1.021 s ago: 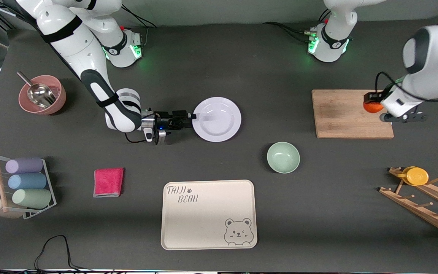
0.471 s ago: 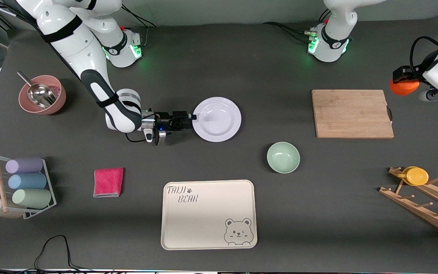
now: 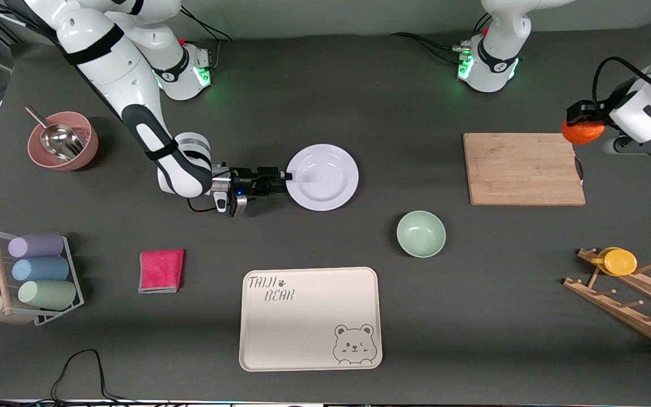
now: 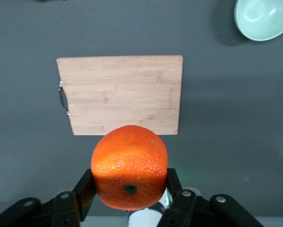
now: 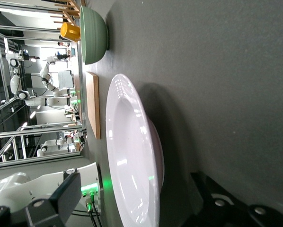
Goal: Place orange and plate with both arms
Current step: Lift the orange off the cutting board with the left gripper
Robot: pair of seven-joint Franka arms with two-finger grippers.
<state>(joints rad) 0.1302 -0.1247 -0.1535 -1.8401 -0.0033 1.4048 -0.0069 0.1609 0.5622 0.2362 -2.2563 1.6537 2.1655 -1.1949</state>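
Dark grey table point(image 3: 359, 102): plate point(image 3: 322, 177) centre, cutting board point(image 3: 523, 168) 3 o'clock, green bowl point(image 3: 421, 233) 4, bear tray point(image 3: 310, 319) 6, pink cloth point(image 3: 161, 270) 8, pink bowl point(image 3: 63, 141) 10.

Bare table lies between the plate point(image 3: 322, 177) and the bamboo cutting board point(image 3: 523, 168). The mint-green bowl point(image 3: 421, 233) stands nearer the camera, with the bear-printed tray point(image 3: 310, 318) nearer again.

left end effector point(image 3: 581, 121) grips orange point(image 3: 583, 132) over cutting board point(image 3: 523, 168) corner | right end effector point(image 3: 283, 177) at plate point(image 3: 322, 177) rim on tabletop point(image 3: 325, 102)
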